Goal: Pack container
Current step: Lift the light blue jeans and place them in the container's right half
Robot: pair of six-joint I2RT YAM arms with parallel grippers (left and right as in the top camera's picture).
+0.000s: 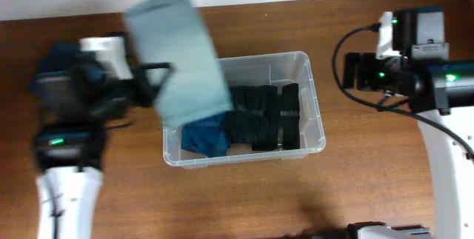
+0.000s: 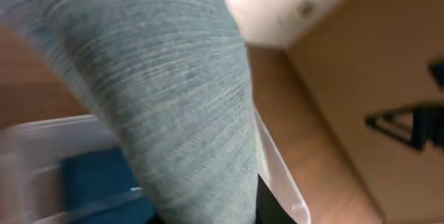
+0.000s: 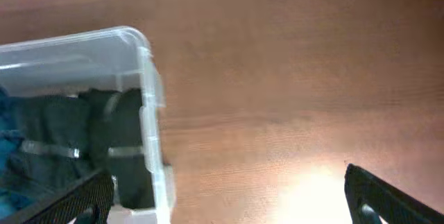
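The clear plastic container (image 1: pixel 317 124) stands at mid table and holds black folded garments (image 1: pixel 266 117) and a dark blue one (image 1: pixel 204 137). My left gripper (image 1: pixel 164 76) is shut on a grey-blue folded garment (image 1: pixel 178 54) and holds it above the container's left end. In the left wrist view the grey garment (image 2: pixel 159 92) covers the frame's left and middle, and the fingertips show at the bottom edge; the container rim (image 2: pixel 281 175) shows below. My right gripper (image 3: pixel 229 200) is open and empty over bare table, right of the container (image 3: pixel 149 106).
The wooden table (image 1: pixel 370 180) runs to a pale wall at the back. A cable loops by the right arm (image 1: pixel 344 61). A brown cardboard surface (image 2: pixel 374 78) with the black right gripper in front of it shows in the left wrist view.
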